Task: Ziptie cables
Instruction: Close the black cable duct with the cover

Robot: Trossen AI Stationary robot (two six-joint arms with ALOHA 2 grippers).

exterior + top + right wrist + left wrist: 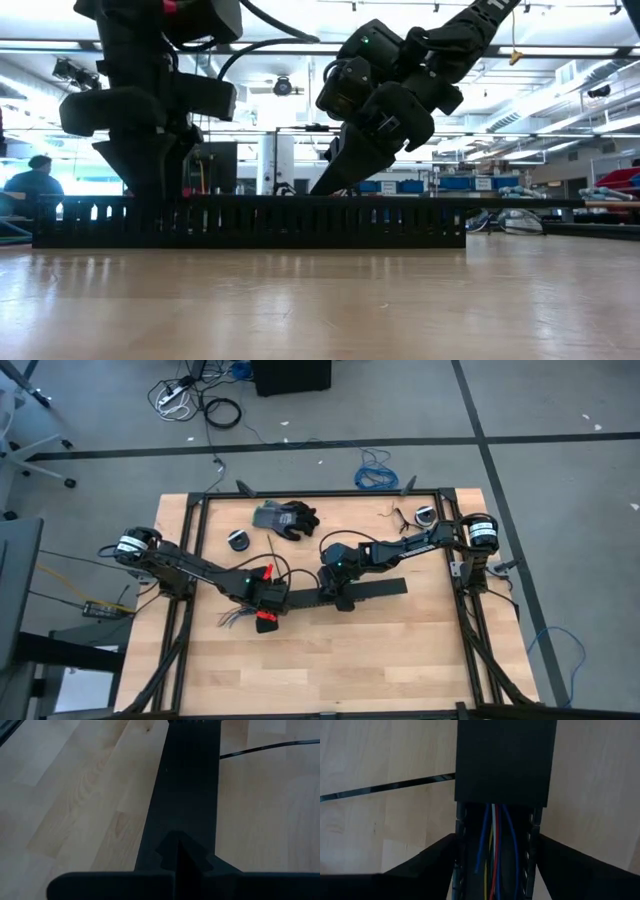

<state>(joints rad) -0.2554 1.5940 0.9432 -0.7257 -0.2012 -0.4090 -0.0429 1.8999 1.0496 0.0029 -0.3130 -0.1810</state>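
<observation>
A long black slotted channel (375, 588) (300, 220) lies flat on the wooden table. The cables (495, 850), thin blue, white, red and yellow wires, run inside its open stretch. Their splayed ends (235, 618) spill out of its left end onto the table. A black cover (505, 760) (187, 785) closes the channel farther along. My left gripper (265, 605) (150, 190) (497, 840) sits over the channel's left end. My right gripper (340, 592) (330, 185) (177, 850) is shut and rests on the cover near the channel's middle. My left gripper straddles the channel's open left end from above, fingers (437, 857) across it, one against each side wall (460, 845). The channel stays flat on the table and the wires run between the fingers. My right gripper presses its shut fingertips (175, 847) down on the cover's top (185, 820), slanting down from the right and far side.
A thin black strip (385, 787) (270, 747) lies on the wood beside the channel. A grey and black glove (285, 518) and two small rolls (240, 540) (425, 515) sit near the far edge. Black frame rails (195, 540) border the table. The near half of the table is bare wood (330, 660).
</observation>
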